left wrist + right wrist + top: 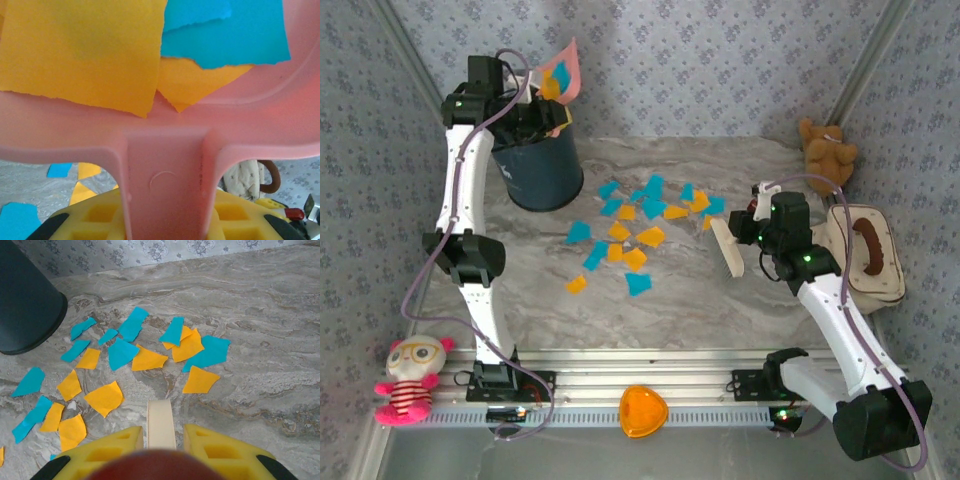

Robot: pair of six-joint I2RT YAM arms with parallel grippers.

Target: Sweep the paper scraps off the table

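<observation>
Many cyan and orange paper scraps (635,235) lie spread over the middle of the marble table (670,310), and they also appear on the table in the right wrist view (145,357). My left gripper (535,110) is shut on the handle of a pink dustpan (165,180), lifted and tilted above a dark bin (538,170). Orange and blue scraps (80,50) rest in the pan. My right gripper (760,235) is shut on a cream brush (161,422), whose head (727,250) stands just right of the scrap patch.
A brown teddy bear (827,150) sits at the back right, with a white pouch (865,250) in front of it. An orange heart-shaped dish (643,410) and a pink doll (408,378) lie by the near aluminium rail (620,385). Floral walls close in the sides.
</observation>
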